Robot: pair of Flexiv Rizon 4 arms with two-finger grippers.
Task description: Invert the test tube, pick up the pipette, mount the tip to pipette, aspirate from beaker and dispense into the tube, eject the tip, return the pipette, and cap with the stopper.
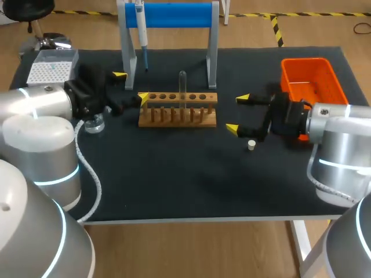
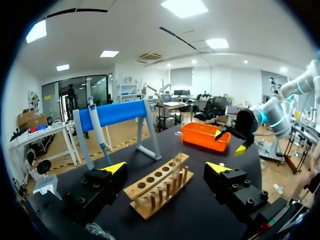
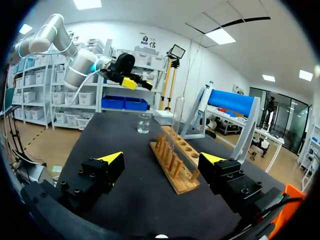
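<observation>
With twelve o'clock taken as the far edge of the tabletop [image 1: 174,185] in the head view, the left claw [image 1: 131,87] hangs at nine o'clock of the wooden rack [image 1: 178,109]. Its fingers are spread wide and hold nothing, and the nearer yellow tip is just beside the rack's end. The right claw [image 1: 237,114], likewise wide and empty, sits at three o'clock of the rack, apart from it. In each wrist view the rack lies ahead of that arm's own parted fingers.

The test tube [image 1: 182,86] stands upright in a middle hole of the rack; its rounded, closed end is up. The stopper [image 1: 251,145] lies on the tabletop near the right claw, at its five o'clock. The beaker [image 1: 94,123] stands at seven o'clock of the left claw, and the tip box [image 1: 51,69] at its ten o'clock, near the corner. The pipette [image 1: 141,29] hangs on the blue-barred stand [image 1: 174,14] at twelve o'clock of the rack. The orange bin [image 1: 310,81] lies at two o'clock of the right claw.
</observation>
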